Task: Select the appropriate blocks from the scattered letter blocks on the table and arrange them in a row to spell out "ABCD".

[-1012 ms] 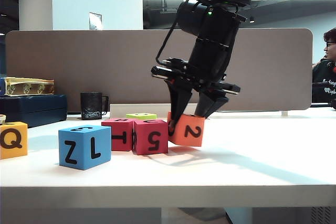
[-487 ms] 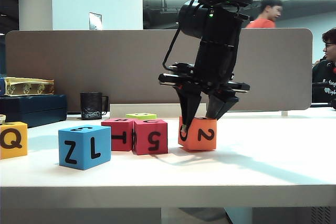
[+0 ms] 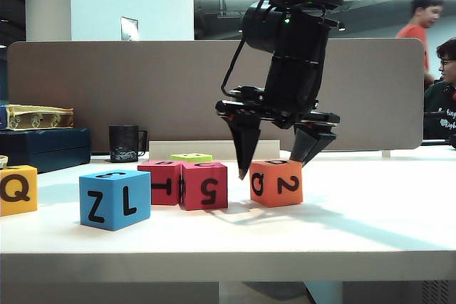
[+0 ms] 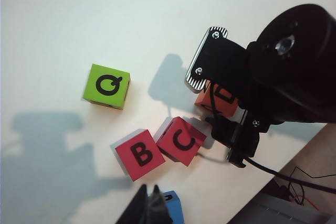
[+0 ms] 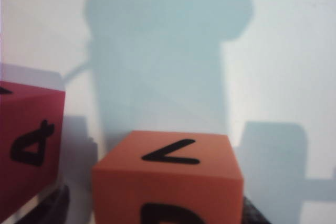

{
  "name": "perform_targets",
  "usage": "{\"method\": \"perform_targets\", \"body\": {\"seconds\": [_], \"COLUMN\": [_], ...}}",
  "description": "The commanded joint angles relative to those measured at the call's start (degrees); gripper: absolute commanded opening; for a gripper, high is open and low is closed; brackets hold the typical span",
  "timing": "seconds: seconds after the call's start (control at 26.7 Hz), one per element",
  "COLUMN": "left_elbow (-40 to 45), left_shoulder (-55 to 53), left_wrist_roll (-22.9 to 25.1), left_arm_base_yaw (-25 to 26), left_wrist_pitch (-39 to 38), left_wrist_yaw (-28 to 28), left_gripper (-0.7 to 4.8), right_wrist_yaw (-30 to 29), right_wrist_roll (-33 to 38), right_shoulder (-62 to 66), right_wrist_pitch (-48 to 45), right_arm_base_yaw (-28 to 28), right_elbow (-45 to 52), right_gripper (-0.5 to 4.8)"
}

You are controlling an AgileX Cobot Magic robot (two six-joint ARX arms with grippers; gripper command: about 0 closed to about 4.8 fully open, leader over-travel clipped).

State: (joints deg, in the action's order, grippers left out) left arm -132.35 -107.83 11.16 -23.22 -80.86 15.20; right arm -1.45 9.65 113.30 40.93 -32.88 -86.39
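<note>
My right gripper [image 3: 273, 167] hangs open over the orange block [image 3: 276, 183], one finger on each side, neither touching it. That block stands on the table [image 3: 356, 226], a small gap to the right of the pink-red block [image 3: 205, 185]. The red block [image 3: 160, 181] touches the pink-red one. The blue block [image 3: 114, 198] and yellow-orange Q block [image 3: 18, 190] lie further left, the lime-green block [image 3: 191, 157] behind. From high above, the shut left gripper [image 4: 149, 203] looks down on red B [image 4: 139, 154], pink-red C [image 4: 180, 140] and the orange block [image 4: 220, 100], half hidden by the right arm. The right wrist view shows the orange block [image 5: 168, 177] between the fingers.
A black mug [image 3: 125, 143] and a dark blue case [image 3: 43, 147] with a gold box [image 3: 35, 117] on it stand at the back left. A beige partition [image 3: 107, 83] runs behind the table. People [image 3: 427, 19] are behind it at the right.
The right gripper moved the tilted orange block to the right, away from the pink-red block, set it flat on the table and opened its jaws. The left arm kept still.
</note>
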Motion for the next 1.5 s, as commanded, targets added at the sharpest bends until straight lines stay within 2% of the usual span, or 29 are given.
{"method": "perform_targets", "body": {"seconds": [0.04, 0.22, 0.3, 0.45, 0.75, 0.9, 1.5], "left_elbow": [-0.13, -0.11, -0.11, -0.11, -0.11, -0.11, -0.11], "left_shoulder": [0.35, 0.35, 0.35, 0.35, 0.35, 0.35, 0.35], "left_wrist_roll": [0.46, 0.46, 0.46, 0.46, 0.46, 0.46, 0.44], "left_arm_base_yaw": [0.0, 0.0, 0.0, 0.0, 0.0, -0.02, -0.02], "left_wrist_pitch": [0.2, 0.2, 0.17, 0.17, 0.22, 0.28, 0.15], "left_wrist_yaw": [0.04, 0.04, 0.04, 0.07, 0.07, 0.09, 0.07], "left_gripper": [-0.05, -0.05, -0.05, -0.05, -0.05, -0.05, -0.05], "right_wrist_yaw": [-0.22, -2.38, 0.52, 1.14, 7.85, 5.33, 6.67], "right_wrist_roll": [0.26, 0.9, 0.87, 0.83, -1.11, -1.07, -1.11], "right_shoulder": [-0.28, -0.55, -0.55, -0.63, -0.61, -0.61, -0.87], "right_wrist_pitch": [-1.36, -1.03, -0.96, -0.17, -0.04, 0.02, -2.58], "right_arm_base_yaw": [-0.09, -0.09, -0.09, -0.09, -0.11, -0.11, -0.09], "right_elbow": [-0.22, -0.24, -0.24, -0.24, -0.17, -0.17, -0.59], "right_gripper": [4.44, 4.46, 4.46, 4.45, 4.26, 4.26, 4.32]}}
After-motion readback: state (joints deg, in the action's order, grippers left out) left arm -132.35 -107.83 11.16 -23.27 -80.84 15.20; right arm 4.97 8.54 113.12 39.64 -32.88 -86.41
